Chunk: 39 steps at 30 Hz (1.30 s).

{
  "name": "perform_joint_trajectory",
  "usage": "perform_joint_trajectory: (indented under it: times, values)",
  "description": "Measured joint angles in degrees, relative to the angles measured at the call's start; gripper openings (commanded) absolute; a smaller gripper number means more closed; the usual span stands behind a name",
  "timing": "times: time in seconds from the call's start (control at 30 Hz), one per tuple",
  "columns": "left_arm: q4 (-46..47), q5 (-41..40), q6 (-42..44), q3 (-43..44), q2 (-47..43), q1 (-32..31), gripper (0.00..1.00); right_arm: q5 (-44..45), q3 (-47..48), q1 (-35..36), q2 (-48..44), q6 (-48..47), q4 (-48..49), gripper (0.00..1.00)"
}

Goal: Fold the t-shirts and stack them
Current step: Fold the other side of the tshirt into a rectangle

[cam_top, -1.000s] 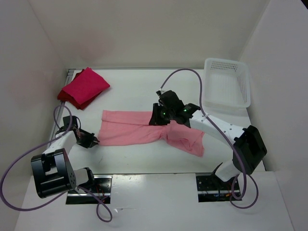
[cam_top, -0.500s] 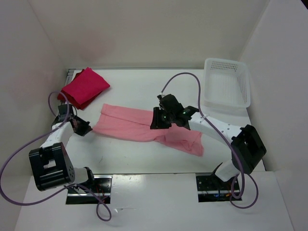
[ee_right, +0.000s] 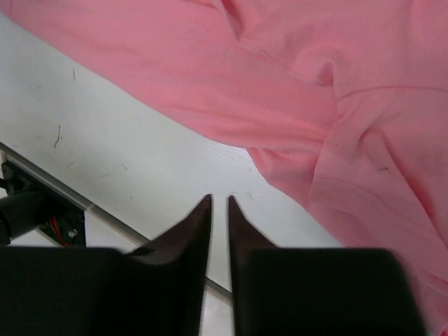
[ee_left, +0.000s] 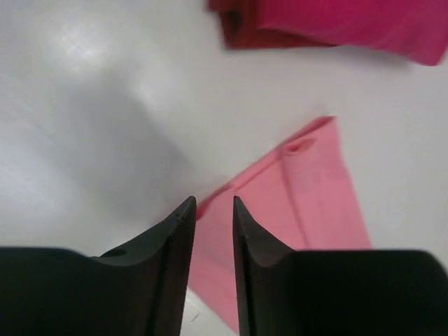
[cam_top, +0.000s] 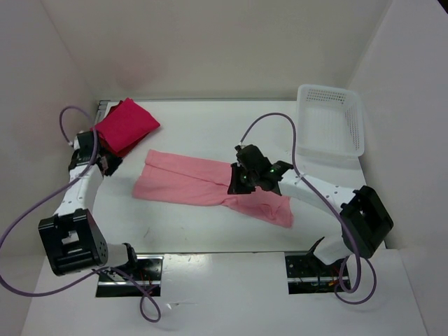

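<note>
Midway through folding, the salmon t-shirt (cam_top: 210, 185) lies long and rumpled across the middle of the counter (cam_top: 196, 133). It looks limp and light, best pinched at its hem corners. My left claw (ee_left: 212, 203) and right claw (ee_right: 219, 199) hang slightly parted, both empty. The crimson t-shirt (cam_top: 126, 124) sits folded on the dark red t-shirt (cam_top: 94, 140) at the far left corner, and the basket (cam_top: 329, 126) fills the far right, neither crowding the cloth.

White table (cam_top: 189, 133), plain white walls (cam_top: 210, 49) (closing three sides), soft light
</note>
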Motion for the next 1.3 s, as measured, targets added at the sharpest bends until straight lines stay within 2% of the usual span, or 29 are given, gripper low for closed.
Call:
perform_joint_trajectory:
  times: [0.03, 0.2, 0.3, 0.53, 0.73, 1.17, 1.3]
  values:
    - [0.6, -0.6, 0.1, 1.6, 0.0, -1.6, 0.31, 0.1, -0.2, 0.0, 0.0, 0.2, 0.0, 0.0]
    - [4.1, -2.9, 0.7, 9.0, 5.0, -16.3, 0.08, 0.6, -0.2, 0.0, 0.2, 0.3, 0.0, 0.0]
    - [4.7, -4.3, 1.5, 12.9, 12.3, -20.3, 0.06, 0.5, 1.9, 0.0, 2.4, -0.4, 0.0, 0.0]
    - [4.8, -8.7, 4.8, 17.2, 23.9, -20.5, 0.07, -0.4, 11.0, 0.0, 12.0, -1.8, 0.5, 0.0]
    - [6.1, -9.4, 8.6, 22.9, 30.6, -20.4, 0.07, -1.2, 15.6, 0.0, 14.6, -2.3, 0.6, 0.02]
    - [6.2, -9.2, 12.0, 23.3, 34.8, -20.4, 0.07, -0.7, 16.7, 0.0, 14.6, -2.6, 0.3, 0.06]
    - [6.2, -9.0, 12.1, 23.3, 34.8, -20.4, 0.07, -0.4, 16.8, 0.0, 14.6, -2.7, 0.3, 0.1]
